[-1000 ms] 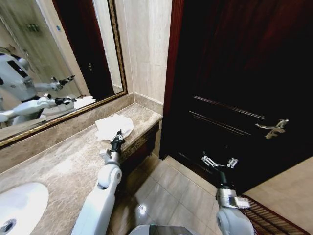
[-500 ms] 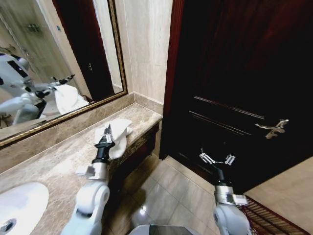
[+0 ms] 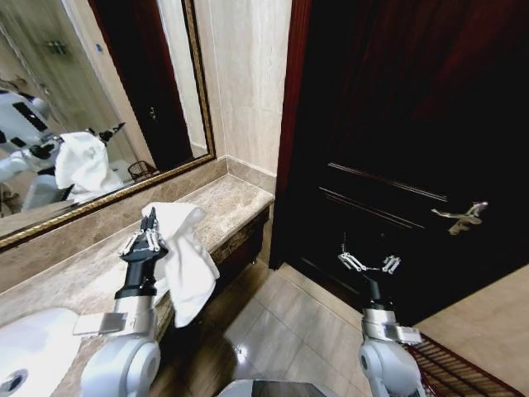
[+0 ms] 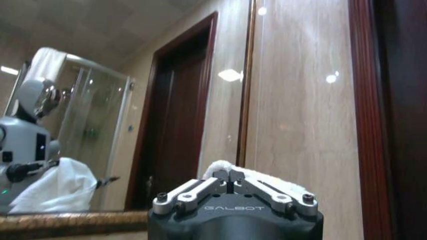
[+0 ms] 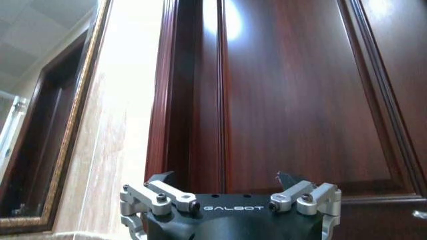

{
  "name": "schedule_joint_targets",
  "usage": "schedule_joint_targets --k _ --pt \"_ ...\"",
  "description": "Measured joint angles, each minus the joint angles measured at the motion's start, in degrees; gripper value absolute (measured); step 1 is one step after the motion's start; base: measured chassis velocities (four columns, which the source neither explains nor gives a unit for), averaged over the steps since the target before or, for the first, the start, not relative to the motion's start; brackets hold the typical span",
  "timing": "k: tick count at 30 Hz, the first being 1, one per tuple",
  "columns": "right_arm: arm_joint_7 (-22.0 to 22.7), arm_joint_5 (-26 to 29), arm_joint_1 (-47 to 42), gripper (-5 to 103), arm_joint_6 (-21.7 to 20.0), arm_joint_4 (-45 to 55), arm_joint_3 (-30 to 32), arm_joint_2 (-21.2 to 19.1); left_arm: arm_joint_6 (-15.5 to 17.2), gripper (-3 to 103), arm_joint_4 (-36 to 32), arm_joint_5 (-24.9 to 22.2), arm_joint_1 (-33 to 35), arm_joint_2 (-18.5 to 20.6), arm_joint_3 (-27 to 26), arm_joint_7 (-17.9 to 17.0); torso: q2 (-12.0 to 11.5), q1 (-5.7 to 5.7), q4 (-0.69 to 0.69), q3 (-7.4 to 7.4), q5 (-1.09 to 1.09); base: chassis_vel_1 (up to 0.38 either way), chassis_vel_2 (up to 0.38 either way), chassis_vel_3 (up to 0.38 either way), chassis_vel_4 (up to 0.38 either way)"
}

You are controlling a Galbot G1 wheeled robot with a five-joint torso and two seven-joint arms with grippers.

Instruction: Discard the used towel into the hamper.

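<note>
A white towel (image 3: pixel 186 256) hangs from my left gripper (image 3: pixel 150 225), which is shut on it and raised above the marble counter (image 3: pixel 107 273). The towel drapes down past the counter's front edge. In the left wrist view the shut fingers (image 4: pixel 230 186) pinch a fold of the towel (image 4: pixel 263 177). My right gripper (image 3: pixel 368 263) stands open and empty in front of the dark door, well above the floor; its open jaws show in the right wrist view (image 5: pixel 230 187). The hamper (image 3: pixel 450 368) shows as a dark reddish wire rim at the bottom right, beside the right arm.
A dark wooden door (image 3: pixel 397 149) with a metal lever handle (image 3: pixel 461 217) fills the right side. A gold-framed mirror (image 3: pixel 99 107) backs the counter, and a white sink (image 3: pixel 33 343) sits at the near left. Tiled floor (image 3: pixel 281 331) lies between counter and door.
My left gripper has lifted the towel off the counter and drawn it back towards me; the towel now hangs free. The right arm has barely moved.
</note>
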Motion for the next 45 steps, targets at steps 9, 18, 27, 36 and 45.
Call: schedule_joint_targets --k 9,18,27,36,45 --pt "-0.4 0.0 -0.2 100 0.6 1.2 0.1 -0.1 -0.8 0 0.3 1.0 0.8 0.3 -1.9 0.9 0.0 0.0 0.0 0.0 0.0 0.0 0.0 0.0 0.0" --pt "-0.8 -0.2 -0.6 100 1.7 0.1 0.5 -0.1 -0.3 0 0.4 0.0 -1.0 2.4 -2.4 1.8 0.0 0.0 0.0 0.0 0.0 -0.011 -0.013 -0.014 -0.011" --pt "-0.6 -0.8 -0.6 100 1.8 -0.2 0.8 0.0 0.7 0 0.5 -4.2 -1.8 4.7 -0.9 3.0 0.0 0.0 0.0 0.01 0.01 -0.088 -0.077 -0.087 -0.082" --pt "-0.5 -0.9 -1.0 100 1.9 0.0 1.2 0.0 1.3 0 0.6 -6.9 -3.1 7.3 0.5 4.3 0.0 0.01 -0.01 0.01 -0.01 -0.119 -0.112 -0.103 -0.119" --pt "-0.5 -1.9 -1.4 100 2.1 0.1 1.0 0.5 1.0 0 0.6 -7.1 -3.4 8.0 0.7 4.7 0.0 0.0 0.0 0.0 0.0 -0.125 -0.129 -0.14 -0.13"
